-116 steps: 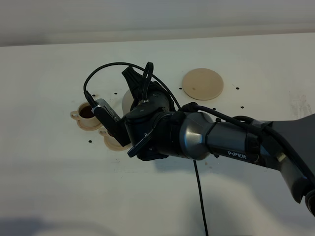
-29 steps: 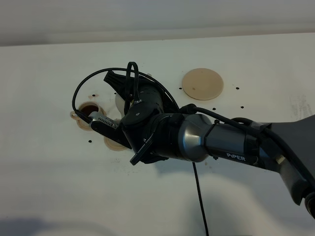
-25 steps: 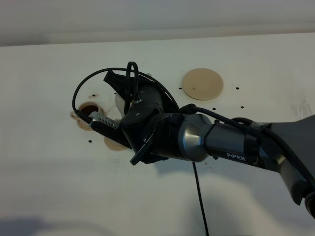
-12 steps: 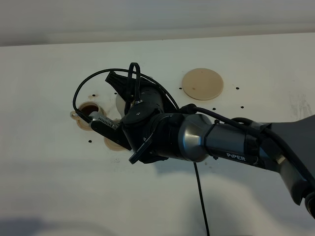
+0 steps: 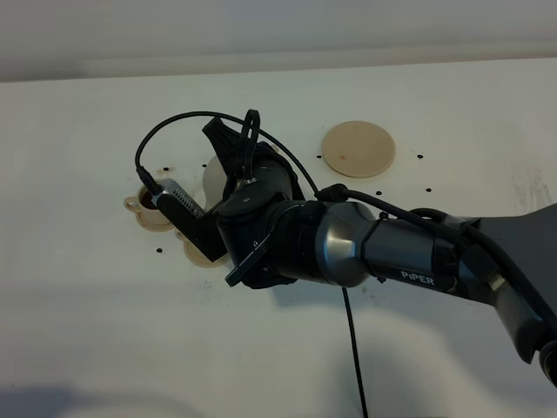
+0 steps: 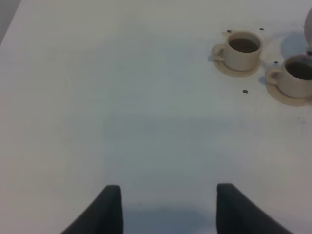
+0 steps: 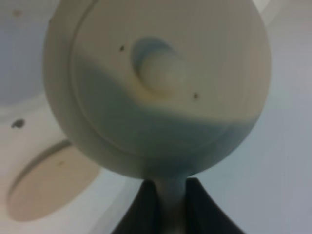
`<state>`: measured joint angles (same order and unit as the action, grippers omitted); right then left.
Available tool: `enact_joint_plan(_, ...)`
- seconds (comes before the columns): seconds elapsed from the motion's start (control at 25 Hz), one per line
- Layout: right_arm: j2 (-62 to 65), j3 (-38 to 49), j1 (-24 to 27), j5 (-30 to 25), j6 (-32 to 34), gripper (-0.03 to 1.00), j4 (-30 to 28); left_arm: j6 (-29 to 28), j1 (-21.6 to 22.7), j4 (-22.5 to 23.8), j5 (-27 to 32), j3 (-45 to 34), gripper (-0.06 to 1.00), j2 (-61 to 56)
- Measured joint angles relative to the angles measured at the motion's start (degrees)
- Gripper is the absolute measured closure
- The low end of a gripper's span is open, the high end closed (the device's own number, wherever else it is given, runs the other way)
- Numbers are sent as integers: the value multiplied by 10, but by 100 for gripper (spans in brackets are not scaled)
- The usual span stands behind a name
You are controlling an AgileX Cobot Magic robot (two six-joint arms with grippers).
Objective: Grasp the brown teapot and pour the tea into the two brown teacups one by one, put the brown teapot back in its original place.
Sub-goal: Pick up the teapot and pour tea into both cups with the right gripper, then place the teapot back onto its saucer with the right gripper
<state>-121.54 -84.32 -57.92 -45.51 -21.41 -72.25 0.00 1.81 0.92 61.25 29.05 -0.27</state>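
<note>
The brown teapot (image 7: 161,92) fills the right wrist view, lid and knob facing the camera. My right gripper (image 7: 168,207) is shut on its handle. From above, the right gripper (image 5: 224,144) has reached across to the left, and only a pale sliver of the teapot (image 5: 213,178) shows behind it. Two brown teacups (image 6: 242,48) (image 6: 297,75) stand on small saucers, both with dark tea inside. From above, the left teacup (image 5: 144,209) is partly covered, and only the second one's saucer (image 5: 196,254) shows. The large saucer (image 5: 359,149) lies bare. My left gripper (image 6: 168,207) hangs open, far from the cups.
The white table (image 5: 104,331) carries small dark dots around the cups. The right arm's black cable (image 5: 352,348) trails toward the front edge. The right forearm (image 5: 409,257) crosses the middle of the table.
The right wrist has rolled back. The teapot came with it, and the wrist camera now covers more of the left cup.
</note>
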Motion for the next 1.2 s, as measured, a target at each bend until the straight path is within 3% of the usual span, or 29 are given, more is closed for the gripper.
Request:
enact_joint_plan(0.4,0,0,0,-45,8,88,80,0,0,0,0,0,53,0)
enact_joint_plan(0.72,18,0,0,-82,73,88,144,0,0,0,0,0,53,0)
enact_joint_plan(0.96,42,0,0,-128,115,88,248,0,0,0,0,0,53,0)
enact_joint_plan(1.2,43,0,2,-138,159,88,379,0,0,0,0,0,53,0)
